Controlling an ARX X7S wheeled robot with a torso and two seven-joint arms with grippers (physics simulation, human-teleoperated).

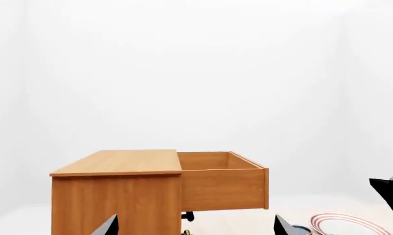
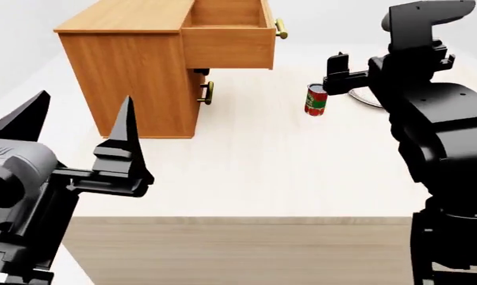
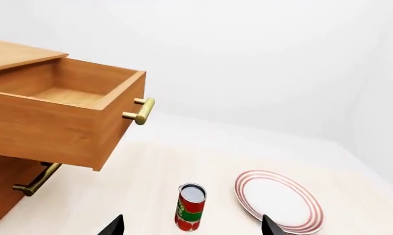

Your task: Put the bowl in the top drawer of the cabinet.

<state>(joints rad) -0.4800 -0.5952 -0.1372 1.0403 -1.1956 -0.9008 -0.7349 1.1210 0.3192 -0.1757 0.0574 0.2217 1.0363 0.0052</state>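
The top drawer (image 2: pixel 226 35) of the cabinet (image 2: pixel 131 65) stands pulled well out, its box hanging clear of the cabinet front with the brass bar handle (image 3: pixel 139 110) at the far end, and the right wrist view shows its wooden floor bare, so the place for the bowl is ready. The lower drawer (image 2: pixel 200 95) below it is shut, its own brass handle (image 3: pixel 37 180) flush along the front. The bowl itself appears in none of the three views; I cannot tell where it lies, and it may be hidden behind the right arm or outside the frames. What does show on the pale worktop (image 2: pixel 254 172) is a red and green can (image 3: pixel 190 207) standing upright and, just beside it, a flat white plate with red rim rings (image 3: pixel 279 201); neither belongs to the task. The left hand (image 2: pixel 72 127) hovers low in the foreground, well apart from the cabinet, its two pointed fingers spread wide with nothing between them, aimed toward the cabinet's side. The right hand (image 3: pixel 191 226) is raised over the worktop near the can and plate, fingertips spread and empty too, its camera looking down past the open drawer. My reading is that opening the drawer is done and the search for the bowl is the step in hand, and that the right arm, being nearer that cluster of dishes, is the likelier one to make the pick.
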